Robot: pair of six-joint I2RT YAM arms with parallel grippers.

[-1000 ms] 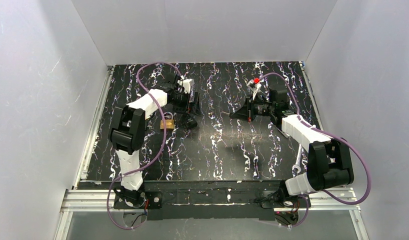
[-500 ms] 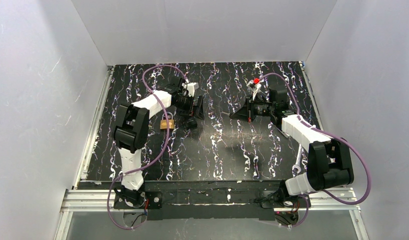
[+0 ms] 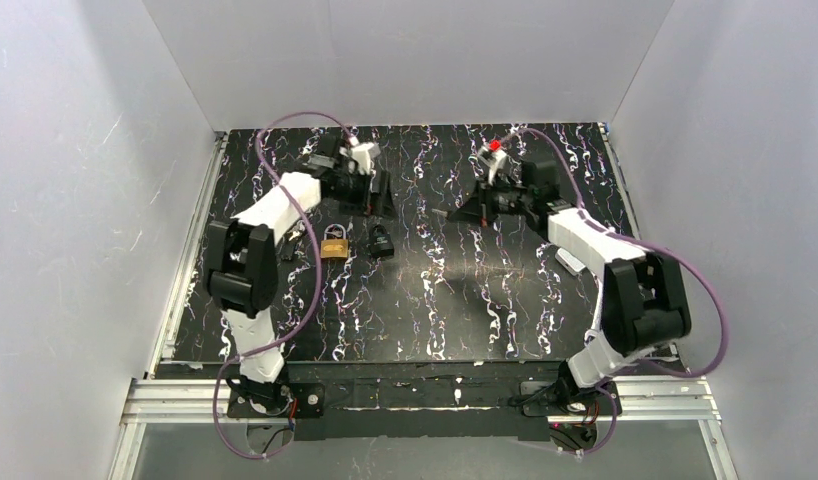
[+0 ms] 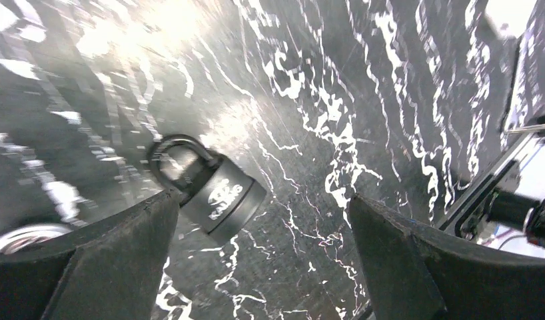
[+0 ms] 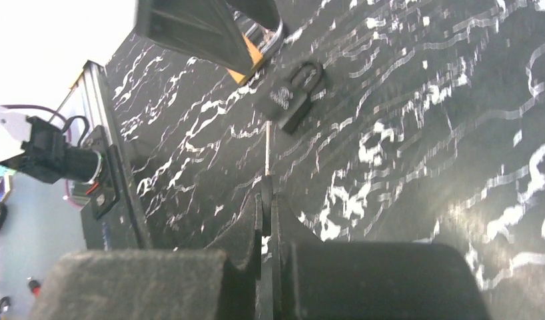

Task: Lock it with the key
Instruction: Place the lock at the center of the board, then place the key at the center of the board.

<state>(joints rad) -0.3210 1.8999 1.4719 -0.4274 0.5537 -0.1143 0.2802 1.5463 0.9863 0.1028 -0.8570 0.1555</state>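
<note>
The brass lock [image 3: 334,247] with a silver shackle lies on the black marbled table, left of centre. In the right wrist view only an orange edge of it [image 5: 254,59] shows behind the left finger. A small black padlock [image 3: 382,240] lies beside it on the right and also shows in the left wrist view [image 4: 214,191] and the right wrist view [image 5: 293,93]. My left gripper [image 3: 377,198] is open and empty, hovering just behind the black padlock [image 4: 263,200]. My right gripper [image 3: 457,212] is shut [image 5: 266,195] on the key [image 5: 266,150], whose thin blade points toward the padlocks.
A small white object [image 3: 570,260] lies on the table under my right forearm. White walls close in the table on three sides. A metal rail [image 3: 185,260] runs along the table's left edge.
My left gripper has drawn back toward the far wall, uncovering the black padlock. My right gripper has moved farther and slightly left with the key. Both padlocks stay put.
</note>
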